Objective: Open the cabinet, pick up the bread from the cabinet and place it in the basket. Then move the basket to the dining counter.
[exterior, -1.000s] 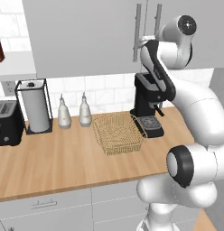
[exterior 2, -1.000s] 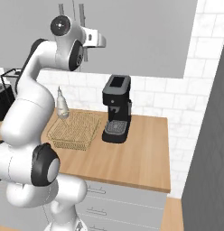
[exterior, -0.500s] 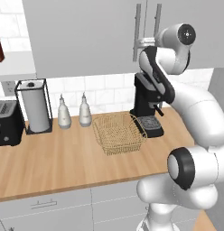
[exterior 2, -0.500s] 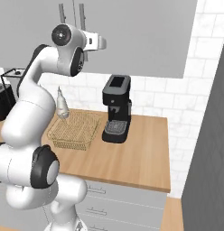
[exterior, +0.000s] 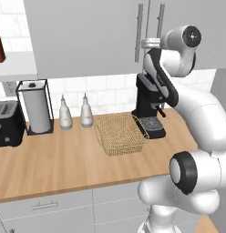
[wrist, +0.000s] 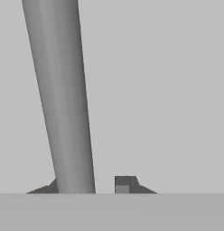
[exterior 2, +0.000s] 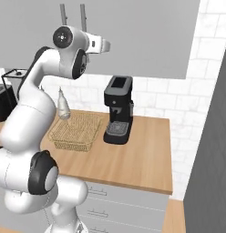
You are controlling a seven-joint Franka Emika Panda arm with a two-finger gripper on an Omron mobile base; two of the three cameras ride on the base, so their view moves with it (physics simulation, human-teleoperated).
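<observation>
I have the gripper point(wrist: 91, 187) straddling the cabinet point(exterior: 87, 36) door's bar handle point(wrist: 59, 99), which runs lengthwise straight ahead between the partly closed jaws, one fingertip point(wrist: 125, 184) standing apart, so I cannot call it pinched yet.

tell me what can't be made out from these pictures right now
- The bread: behind the shut doors of the cabinet in both base views.
- Grip on the handle: the hand view puts the bar between the fingertips, but the grey band cuts off any contact.
- The gripper jaws in the left base view: too small, masked by the wrist.
</observation>
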